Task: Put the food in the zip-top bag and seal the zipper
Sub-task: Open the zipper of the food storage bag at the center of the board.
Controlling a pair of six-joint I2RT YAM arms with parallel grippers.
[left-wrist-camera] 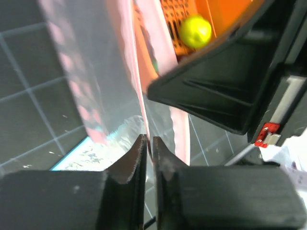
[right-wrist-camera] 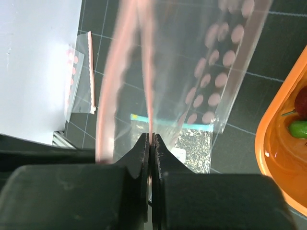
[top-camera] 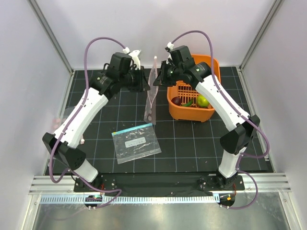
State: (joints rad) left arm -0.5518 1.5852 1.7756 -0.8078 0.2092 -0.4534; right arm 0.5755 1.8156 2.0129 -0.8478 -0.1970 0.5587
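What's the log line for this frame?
left gripper: starting to open on clear pink-zippered plastic bag; right gripper: shut on same bag; bag: upright between grippers; zipper: open; toy food: in orange plastic basket

White arms (top-camera: pixel 81 120), black joints (top-camera: pixel 64 149), purple cables (top-camera: pixel 87 60)

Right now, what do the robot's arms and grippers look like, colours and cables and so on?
Both the left arm and right arm have white shells between black joints and black bases. A mauve cable loops from base to wrist on each. The left gripper and right gripper are matte black, with two flat wedge-tipped fingers.
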